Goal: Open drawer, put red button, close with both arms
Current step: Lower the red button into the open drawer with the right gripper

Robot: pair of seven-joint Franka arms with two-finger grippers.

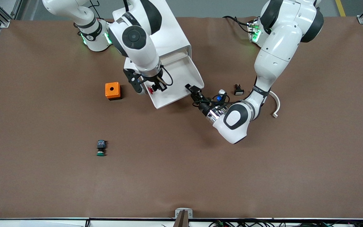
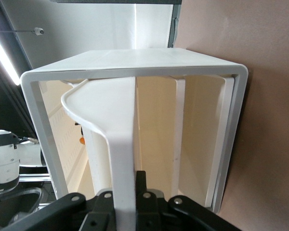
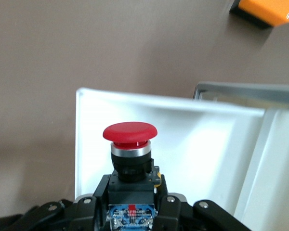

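Observation:
The white drawer [image 1: 176,78] stands pulled out of its white cabinet [image 1: 169,34]. My right gripper [image 1: 153,88] is shut on the red button [image 1: 151,90] and holds it over the drawer's corner toward the right arm's end. In the right wrist view the red cap [image 3: 130,132] points at the drawer's floor [image 3: 197,144], with the black-and-blue body between the fingers [image 3: 89,204]. My left gripper [image 1: 191,90] is shut on the drawer's front handle [image 2: 121,159], which shows as a white strip between its fingers [image 2: 141,185].
An orange box [image 1: 112,90] sits beside the drawer toward the right arm's end. A green-capped button [image 1: 100,148] lies nearer the front camera. A blue-and-silver switch [image 1: 220,95], a black-and-white switch [image 1: 238,90] and a white curved piece [image 1: 276,105] lie by the left arm.

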